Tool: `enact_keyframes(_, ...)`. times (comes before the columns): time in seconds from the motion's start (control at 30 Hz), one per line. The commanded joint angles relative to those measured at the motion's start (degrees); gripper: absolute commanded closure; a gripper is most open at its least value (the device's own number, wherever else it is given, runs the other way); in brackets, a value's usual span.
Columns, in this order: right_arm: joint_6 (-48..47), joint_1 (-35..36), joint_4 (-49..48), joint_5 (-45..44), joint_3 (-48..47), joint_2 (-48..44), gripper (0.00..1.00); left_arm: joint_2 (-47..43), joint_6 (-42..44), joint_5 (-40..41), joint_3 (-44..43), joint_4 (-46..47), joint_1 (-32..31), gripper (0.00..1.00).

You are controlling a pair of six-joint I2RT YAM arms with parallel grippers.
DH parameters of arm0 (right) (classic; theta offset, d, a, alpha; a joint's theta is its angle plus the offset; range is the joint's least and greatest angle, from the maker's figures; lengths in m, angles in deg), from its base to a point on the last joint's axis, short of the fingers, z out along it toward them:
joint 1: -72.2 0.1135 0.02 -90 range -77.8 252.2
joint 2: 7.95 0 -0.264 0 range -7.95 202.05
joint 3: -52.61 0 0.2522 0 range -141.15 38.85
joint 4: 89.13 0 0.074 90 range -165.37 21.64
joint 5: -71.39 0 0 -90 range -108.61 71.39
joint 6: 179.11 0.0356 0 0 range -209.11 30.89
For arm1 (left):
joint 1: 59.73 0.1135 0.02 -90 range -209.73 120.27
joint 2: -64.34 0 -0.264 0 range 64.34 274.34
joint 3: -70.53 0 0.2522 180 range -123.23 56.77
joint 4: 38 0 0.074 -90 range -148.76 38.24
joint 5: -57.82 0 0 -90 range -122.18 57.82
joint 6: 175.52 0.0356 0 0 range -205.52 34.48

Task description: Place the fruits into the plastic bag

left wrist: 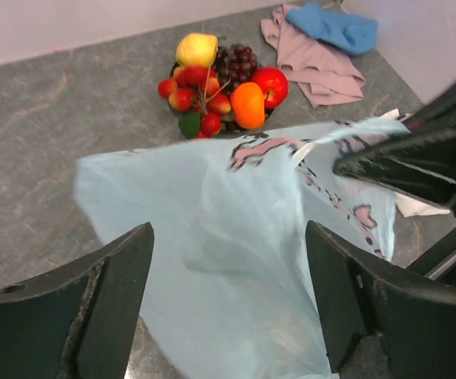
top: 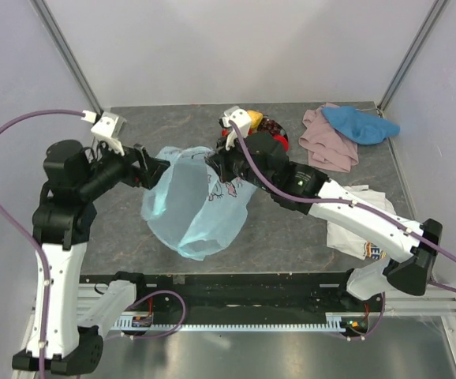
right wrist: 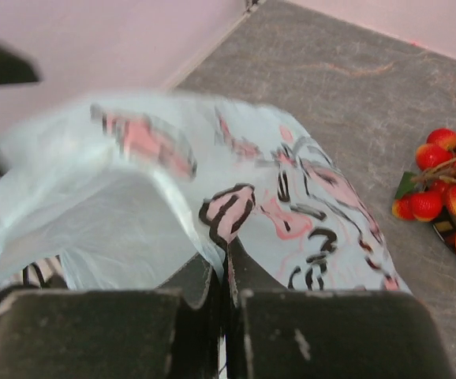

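- Light-blue, thin and see-through, the plastic bag (top: 196, 205) hangs from the right gripper above the grey table in the middle of the scene. Its long axis runs from the raised rim back toward the arm bases.
- The right gripper (right wrist: 222, 257) is clenched on the bag's printed rim, with the film pinched between its closed fingers at the bag's far right corner.
- The left gripper (top: 153, 168) sits at the bag's far left corner. Its jaws are spread wide and grasp nothing, and the film lies loose between and below them.
- The fruits (left wrist: 220, 91) are piled beyond the bag, on its far right side and apart from it: a yellow lemon, an orange, a red apple, dark grapes and small red berries. None is in the bag yet.
- The right arm is nearer the pile but is occupied with the rim. From the free left gripper the fruits lie ahead, across the bag.
- The raised rim and the right gripper probably stand in the way of a straight reach.
- A pink cloth (top: 323, 142) and a blue cloth (top: 362, 125) lie further right of the bag, past the fruits.
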Motion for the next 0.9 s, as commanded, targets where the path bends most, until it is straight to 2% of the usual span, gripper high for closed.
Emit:
enact_keyframes(0.0,4.7,-0.9,3.7,-5.8,-7.7,5.6,1.0,-6.5,2.5,0.7,-0.3,3.7,0.1,0.09)
enact_keyframes(0.17,7.2,-3.3,5.1,-4.5,-15.7,11.9,1.0,-16.0,2.8,5.6,3.8,4.9,0.1,0.02)
enact_keyframes(0.27,8.7,-4.1,5.1,-4.0,-17.8,14.0,1.0,-19.4,1.9,4.4,6.1,4.4,0.1,0.01)
enact_keyframes(0.33,9.7,-4.5,4.9,-3.7,-18.7,14.7,1.0,-20.1,0.4,4.3,8.8,3.5,0.1,0.01)
enact_keyframes(0.47,10.4,-5.4,5.1,-3.7,-19.6,13.4,1.0,-20.3,-3.4,9.8,14.7,-1.0,0.1,0.02)
enact_keyframes(0.57,10.4,-6.7,5.1,-4.3,-19.4,11.3,1.0,-21.5,-6.9,13.1,18.4,-1.0,0.1,0.01)
enact_keyframes(0.67,10.5,-9.0,5.2,-4.1,-18.6,9.1,1.0,-22.5,-9.6,12.1,19.3,1.1,0.1,0.01)
enact_keyframes(0.77,10.6,-11.3,5.4,-3.5,-17.8,7.2,1.0,-23.0,-10.6,7.2,20.0,2.9,0.1,0.01)
enact_keyframes(0.87,11.3,-13.4,5.3,-2.6,-16.2,5.2,1.0,-22.8,-11.2,6.7,21.6,3.4,0.1,0.01)
